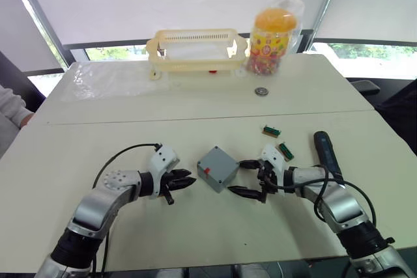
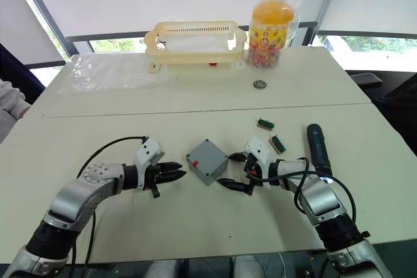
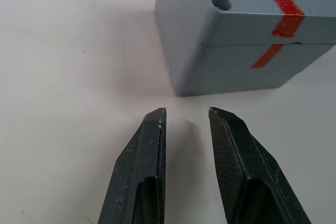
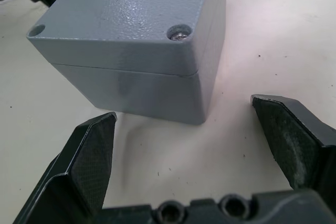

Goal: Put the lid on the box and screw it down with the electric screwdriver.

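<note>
On the cream table [image 1: 130, 135], the grey box [image 1: 218, 168] sat with its lid [image 4: 131, 19] already on top, red mark facing the left gripper [image 1: 185, 182], whose fingers stood slightly parted just beside it. The right gripper [image 1: 246, 178] waited on the box's other side, jaws spread wide, touching nothing. The electric screwdriver [image 1: 327, 154] lay beyond that arm, near two green bit strips [image 1: 278, 141].

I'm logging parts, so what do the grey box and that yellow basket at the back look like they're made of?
The box looks like moulded grey plastic with a fine matte grain, though painted metal isn't ruled out. The basket looks like glossy pale yellow plastic, judging by its thin slotted walls.
</note>
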You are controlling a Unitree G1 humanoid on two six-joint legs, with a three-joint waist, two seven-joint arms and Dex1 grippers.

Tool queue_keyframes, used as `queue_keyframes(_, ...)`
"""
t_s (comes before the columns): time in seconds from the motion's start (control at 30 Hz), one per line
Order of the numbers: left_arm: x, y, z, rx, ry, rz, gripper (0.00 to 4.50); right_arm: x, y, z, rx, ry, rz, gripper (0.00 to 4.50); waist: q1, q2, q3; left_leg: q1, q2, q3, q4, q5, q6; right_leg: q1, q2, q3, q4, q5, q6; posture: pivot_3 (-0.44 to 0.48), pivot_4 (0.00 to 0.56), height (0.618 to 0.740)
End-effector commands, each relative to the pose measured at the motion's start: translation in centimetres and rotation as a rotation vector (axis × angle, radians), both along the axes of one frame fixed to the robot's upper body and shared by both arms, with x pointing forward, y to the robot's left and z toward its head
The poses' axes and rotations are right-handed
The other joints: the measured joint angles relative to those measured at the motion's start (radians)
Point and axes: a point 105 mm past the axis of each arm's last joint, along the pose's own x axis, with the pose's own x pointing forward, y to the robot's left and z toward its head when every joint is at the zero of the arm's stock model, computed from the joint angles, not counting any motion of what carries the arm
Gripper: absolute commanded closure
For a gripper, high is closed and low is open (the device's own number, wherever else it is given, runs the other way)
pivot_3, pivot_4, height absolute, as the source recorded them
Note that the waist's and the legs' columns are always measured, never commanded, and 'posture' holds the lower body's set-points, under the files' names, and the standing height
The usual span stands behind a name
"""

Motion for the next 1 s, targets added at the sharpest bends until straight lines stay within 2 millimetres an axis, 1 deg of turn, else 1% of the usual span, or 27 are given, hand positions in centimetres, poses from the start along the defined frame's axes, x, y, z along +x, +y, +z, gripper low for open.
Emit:
queue_keyframes(0.03, 0.8, -0.4, 0.8, -0.002, -0.056, -0.002, 3.25, -1.1, 1.1, 0.3, 0.018, 0.003, 0.053, 0.01, 0.000, 0.000, 0.000, 0.000, 0.000, 0.000, 0.000, 0.000, 0.000, 0.000, 0.000, 0.000, 0.000, 0.000, 0.000, 0.000, 0.150, 0.740)
queue_keyframes(0.3, 1.2, -1.3, 0.8, -0.004, -0.077, -0.025, 3.25, -3.0, 1.9, 0.7, 0.037, 0.022, 0.076, 0.01, 0.001, 0.000, 0.000, 0.000, 0.000, 0.000, 0.000, 0.000, 0.000, 0.000, 0.000, 0.000, 0.000, 0.000, 0.000, 0.000, 0.150, 0.740)
queue_keyframes(0.53, 1.8, -1.7, 0.8, 0.002, -0.098, -0.030, 3.25, -4.5, 2.3, 0.6, 0.043, 0.052, 0.078, 0.01, 0.001, 0.000, 0.000, 0.000, 0.000, 0.000, 0.000, 0.000, 0.000, 0.000, 0.000, 0.000, 0.000, 0.000, 0.000, 0.000, 0.150, 0.740)
queue_keyframes(0.83, 1.5, -2.1, 0.8, -0.006, -0.090, -0.055, 3.25, -4.8, 1.7, 0.4, 0.034, 0.070, 0.049, 0.01, 0.002, 0.000, 0.000, 0.000, 0.000, 0.000, 0.000, 0.000, 0.000, 0.001, 0.000, 0.000, 0.000, 0.000, 0.000, 0.000, 0.150, 0.740)
queue_keyframes(1.0, 1.2, -1.7, 0.8, -0.002, -0.083, -0.059, 3.25, -4.8, 1.3, 0.4, 0.013, 0.062, 0.039, 0.01, 0.002, 0.000, 0.000, 0.000, 0.000, 0.000, 0.000, 0.000, 0.000, 0.001, 0.000, 0.000, 0.000, 0.000, 0.000, 0.000, 0.150, 0.740)
